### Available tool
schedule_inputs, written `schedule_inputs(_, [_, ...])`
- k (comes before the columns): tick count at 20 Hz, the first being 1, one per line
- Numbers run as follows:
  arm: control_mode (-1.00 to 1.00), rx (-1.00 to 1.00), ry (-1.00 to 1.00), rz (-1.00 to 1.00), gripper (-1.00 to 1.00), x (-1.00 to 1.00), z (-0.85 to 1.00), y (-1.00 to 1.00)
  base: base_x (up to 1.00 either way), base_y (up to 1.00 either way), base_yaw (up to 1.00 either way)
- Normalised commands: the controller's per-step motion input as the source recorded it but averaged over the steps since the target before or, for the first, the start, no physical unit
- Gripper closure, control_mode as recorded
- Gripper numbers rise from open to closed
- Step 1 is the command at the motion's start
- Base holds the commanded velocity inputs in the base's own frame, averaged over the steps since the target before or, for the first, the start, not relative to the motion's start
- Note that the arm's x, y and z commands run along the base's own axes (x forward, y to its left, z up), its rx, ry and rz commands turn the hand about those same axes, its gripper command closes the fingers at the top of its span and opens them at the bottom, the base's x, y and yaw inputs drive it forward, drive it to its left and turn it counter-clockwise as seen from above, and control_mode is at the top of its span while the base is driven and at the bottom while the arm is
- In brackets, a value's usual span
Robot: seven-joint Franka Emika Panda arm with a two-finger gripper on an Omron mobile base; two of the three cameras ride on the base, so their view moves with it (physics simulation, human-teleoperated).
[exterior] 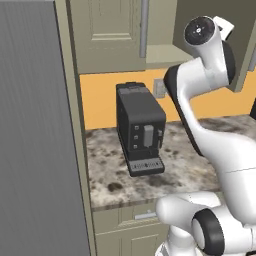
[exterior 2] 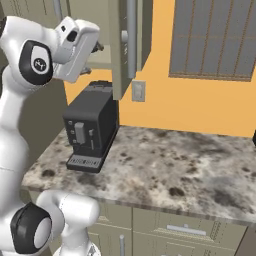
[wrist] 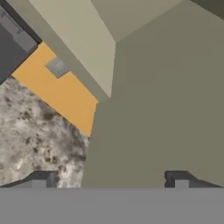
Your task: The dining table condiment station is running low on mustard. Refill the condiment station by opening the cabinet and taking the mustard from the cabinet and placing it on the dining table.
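The gripper (wrist: 110,180) is hanging up by the cabinet (exterior 2: 120,50), jaws spread wide and gripping nothing, above the coffee machine (exterior: 140,131) sitting on the worktop (exterior 2: 165,170).

Cabinet (exterior: 107,35): matt beige-grey, painted look, panelled door
Handle (exterior: 144,27): brushed silver metal bar, soft sheen
Worktop (exterior 2: 170,170): mottled grey-brown stone, polished smooth
Coffee machine (exterior: 140,127): dark plastic, matt, with a ridged grey drip tray
Wall (exterior 2: 200,105): flat orange paint, no gloss
Tall panel (exterior: 35,140): grey, finely streaked like brushed steel
Arm (exterior: 210,55): glossy white shell, dark joints
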Motion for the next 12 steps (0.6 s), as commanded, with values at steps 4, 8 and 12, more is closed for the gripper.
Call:
schedule_inputs(4, [-1.00,0.14,-0.22,0.00,-1.00,0.00,-0.04,1.00,0.00,0.00,0.00])
schedule_inputs(8, [-1.00,0.31,-0.25,0.00,-1.00,0.00,-0.01,0.91,0.00,0.00,0.00])
schedule_inputs(12, [-1.00,0.44,-0.32,0.00,-1.00,0.00,-0.06,0.57,0.00,0.00,0.00])
